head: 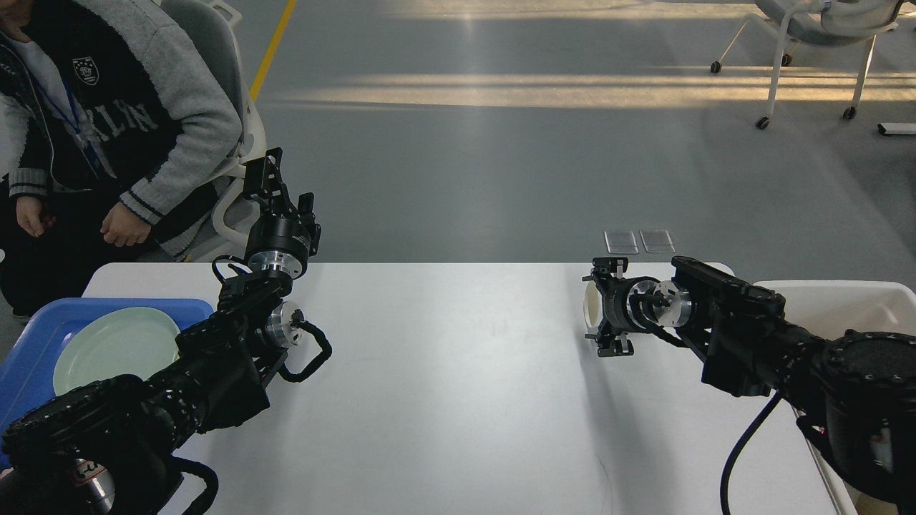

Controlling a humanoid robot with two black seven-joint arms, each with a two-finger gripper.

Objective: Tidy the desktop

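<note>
The desktop (458,400) is a large white tabletop that fills the lower half of the head view. My left gripper (283,182) is raised above the far left edge, pointing level, open and empty. My right gripper (605,307) hovers over the far right part of the desktop and points left. Its two fingers sit above and below a small white cup (591,307), but it is not closed on the cup. The cup is partly hidden by the gripper.
A blue tray (36,336) with a pale green plate (114,347) sits at the left edge, partly under my left arm. A cream-white bin (830,300) stands at the right edge. A seated person (122,143) is close to the far left corner.
</note>
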